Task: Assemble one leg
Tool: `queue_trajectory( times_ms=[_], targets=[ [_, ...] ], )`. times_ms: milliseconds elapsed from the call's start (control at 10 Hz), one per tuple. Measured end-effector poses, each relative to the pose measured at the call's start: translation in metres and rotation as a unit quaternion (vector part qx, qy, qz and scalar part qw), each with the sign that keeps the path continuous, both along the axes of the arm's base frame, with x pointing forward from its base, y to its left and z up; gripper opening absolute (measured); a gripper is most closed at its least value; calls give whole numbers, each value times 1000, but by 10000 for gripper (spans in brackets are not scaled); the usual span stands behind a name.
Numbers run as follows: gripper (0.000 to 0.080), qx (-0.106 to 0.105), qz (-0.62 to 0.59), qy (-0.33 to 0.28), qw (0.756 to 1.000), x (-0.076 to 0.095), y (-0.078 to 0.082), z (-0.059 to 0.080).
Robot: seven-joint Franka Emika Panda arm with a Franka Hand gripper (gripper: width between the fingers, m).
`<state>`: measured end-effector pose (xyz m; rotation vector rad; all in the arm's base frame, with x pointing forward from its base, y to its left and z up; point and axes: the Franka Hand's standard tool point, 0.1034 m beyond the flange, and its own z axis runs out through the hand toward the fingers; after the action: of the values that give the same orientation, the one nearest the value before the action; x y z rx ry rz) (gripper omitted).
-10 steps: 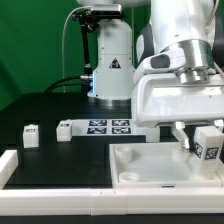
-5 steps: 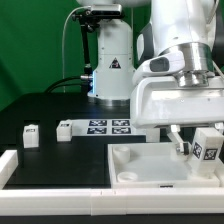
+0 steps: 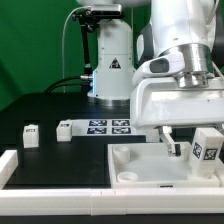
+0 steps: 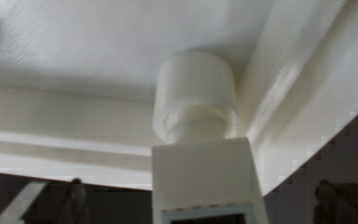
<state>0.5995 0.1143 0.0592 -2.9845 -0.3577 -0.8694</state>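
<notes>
My gripper (image 3: 196,150) is open around the leg (image 3: 207,150), a stubby white block with a black-and-white tag, at the right part of the large white tabletop (image 3: 140,172). In the wrist view the leg (image 4: 201,150) runs from between my gripper (image 4: 197,208) toward the tabletop (image 4: 87,60), its rounded end close to the raised rim (image 4: 318,80). The dark fingers (image 4: 51,202) show blurred at either side. Whether the leg touches the tabletop cannot be told.
Two more white legs (image 3: 30,134) (image 3: 65,129) lie on the black table at the exterior view's left. The marker board (image 3: 110,126) lies behind the tabletop. A white bar (image 3: 15,165) stands at the front left. A robot base (image 3: 110,65) stands behind.
My gripper has sunk a little with the leg in it, closer to the tabletop. The loose legs have not moved, but the tabletop has shifted slightly to the left.
</notes>
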Motion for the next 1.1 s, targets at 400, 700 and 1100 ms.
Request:
queue_trajectory(
  times_ms=[400,700,1100],
  targets=[
    [649,-2,0,20,1000,-2,0,-3],
    [649,-4,-20,126,992,0,-2,13],
    [649,-17,-28,304,952,1,8,22]
  ],
)
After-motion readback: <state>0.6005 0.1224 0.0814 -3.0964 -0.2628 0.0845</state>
